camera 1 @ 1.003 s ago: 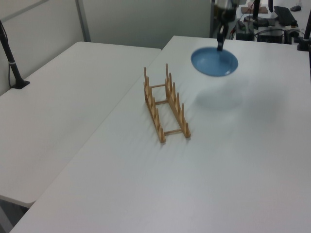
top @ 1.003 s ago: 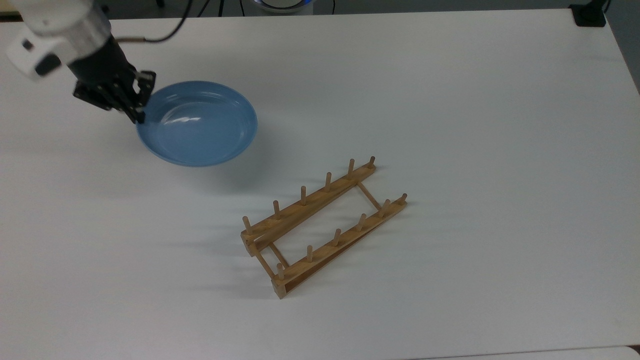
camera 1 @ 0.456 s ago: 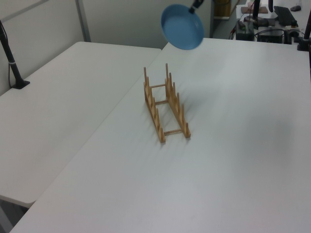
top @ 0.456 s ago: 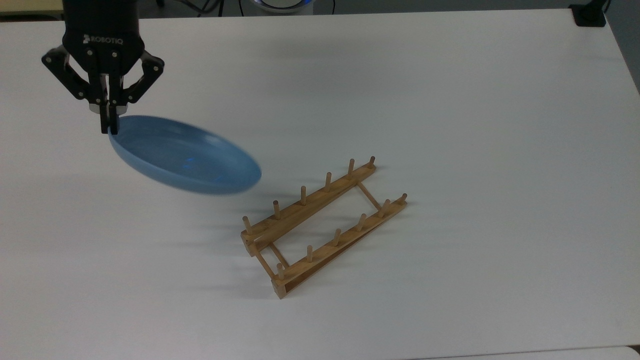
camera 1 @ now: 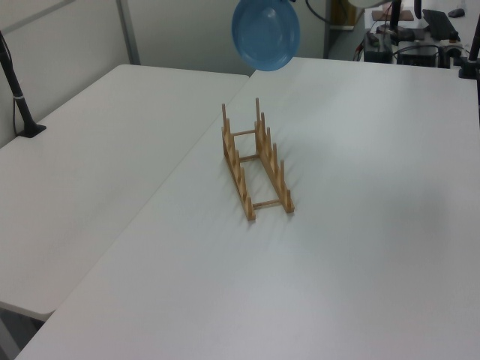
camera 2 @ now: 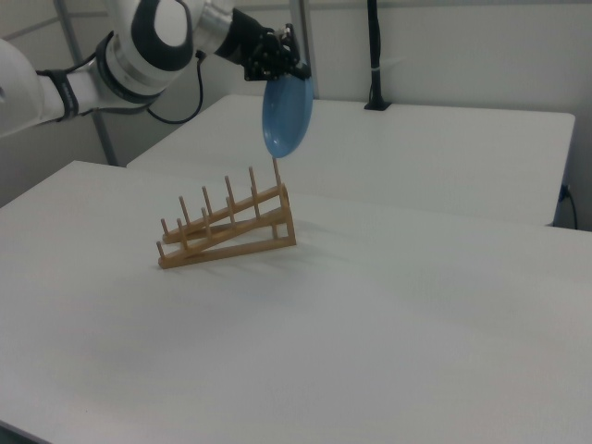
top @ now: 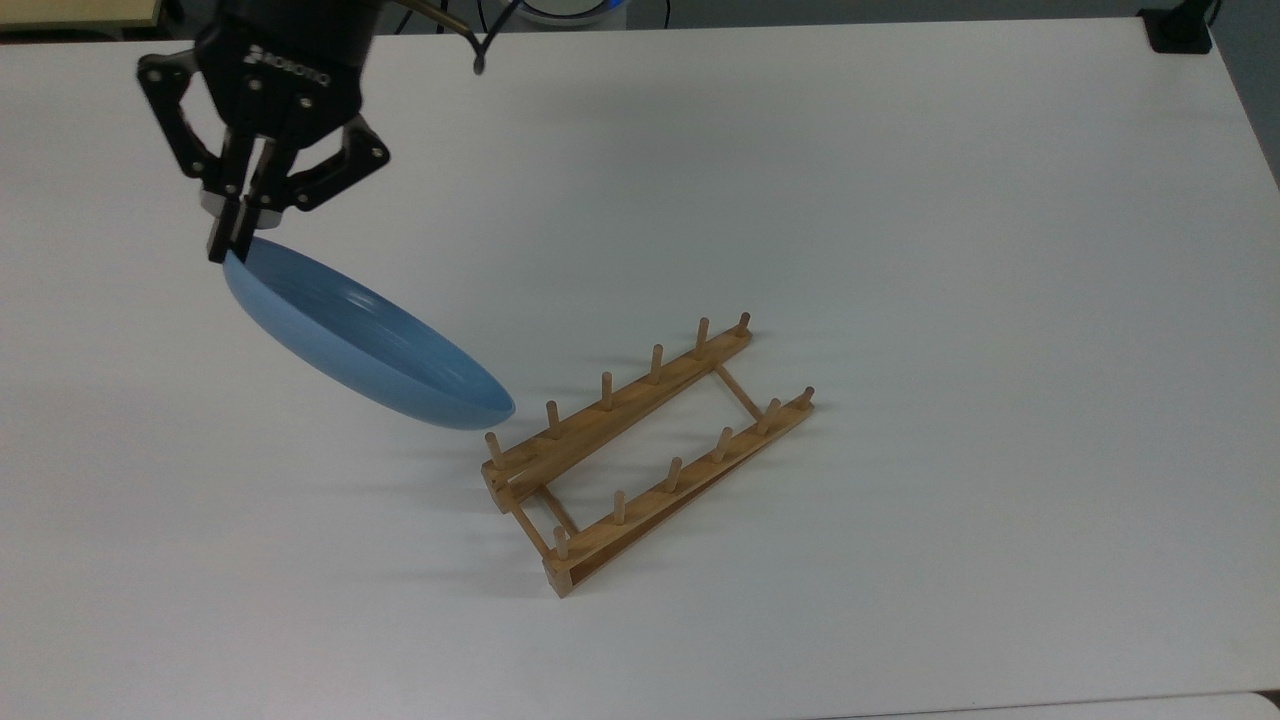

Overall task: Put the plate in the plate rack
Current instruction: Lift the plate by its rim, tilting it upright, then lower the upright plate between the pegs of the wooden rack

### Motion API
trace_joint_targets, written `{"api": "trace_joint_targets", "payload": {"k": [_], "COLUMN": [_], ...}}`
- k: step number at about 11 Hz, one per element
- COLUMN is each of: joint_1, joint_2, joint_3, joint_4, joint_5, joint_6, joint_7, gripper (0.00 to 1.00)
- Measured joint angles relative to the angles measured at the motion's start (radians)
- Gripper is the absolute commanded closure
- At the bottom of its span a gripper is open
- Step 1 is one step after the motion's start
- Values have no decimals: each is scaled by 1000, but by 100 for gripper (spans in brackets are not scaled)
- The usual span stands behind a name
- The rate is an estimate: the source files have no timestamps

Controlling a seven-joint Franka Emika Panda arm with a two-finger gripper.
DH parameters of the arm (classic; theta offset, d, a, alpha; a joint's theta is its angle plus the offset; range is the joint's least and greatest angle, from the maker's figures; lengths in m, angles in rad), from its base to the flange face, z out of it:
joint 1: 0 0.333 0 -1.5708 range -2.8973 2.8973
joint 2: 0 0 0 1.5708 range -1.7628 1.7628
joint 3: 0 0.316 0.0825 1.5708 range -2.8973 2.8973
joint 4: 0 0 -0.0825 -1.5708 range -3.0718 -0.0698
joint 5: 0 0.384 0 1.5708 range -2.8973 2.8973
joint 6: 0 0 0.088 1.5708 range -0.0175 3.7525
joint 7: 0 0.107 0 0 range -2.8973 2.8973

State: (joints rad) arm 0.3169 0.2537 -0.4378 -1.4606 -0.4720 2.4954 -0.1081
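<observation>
One plate (top: 370, 345) rim-clamped beneath gripper (top: 232, 240), above table.

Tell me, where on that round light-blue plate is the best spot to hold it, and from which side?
By its thin raised rim, from above. The gripper is shut on the top edge of the round light-blue plate, so it hangs nearly upright, edge down, which probably suits sliding it between the pegs of the light-brown wooden plate rack.

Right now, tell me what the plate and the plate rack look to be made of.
The plate: smooth, plain light blue with a soft sheen; likely plastic or glazed ceramic, the look leaves it open. The plate rack: light-brown wood, going by its tan colour, square rails and round dowel pegs; matte, seemingly unpainted.
</observation>
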Motion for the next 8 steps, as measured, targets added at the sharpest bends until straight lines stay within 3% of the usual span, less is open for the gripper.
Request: {"api": "trace_joint_targets", "payload": {"k": [3,8], "joint_1": [78,156], "joint_2": [2,49], "joint_3": [1,4], "joint_4": [-6,-17], "joint_5": [-219,-380], "joint_6": [-5,-101], "joint_7": [134,192], "gripper": [100,100]}}
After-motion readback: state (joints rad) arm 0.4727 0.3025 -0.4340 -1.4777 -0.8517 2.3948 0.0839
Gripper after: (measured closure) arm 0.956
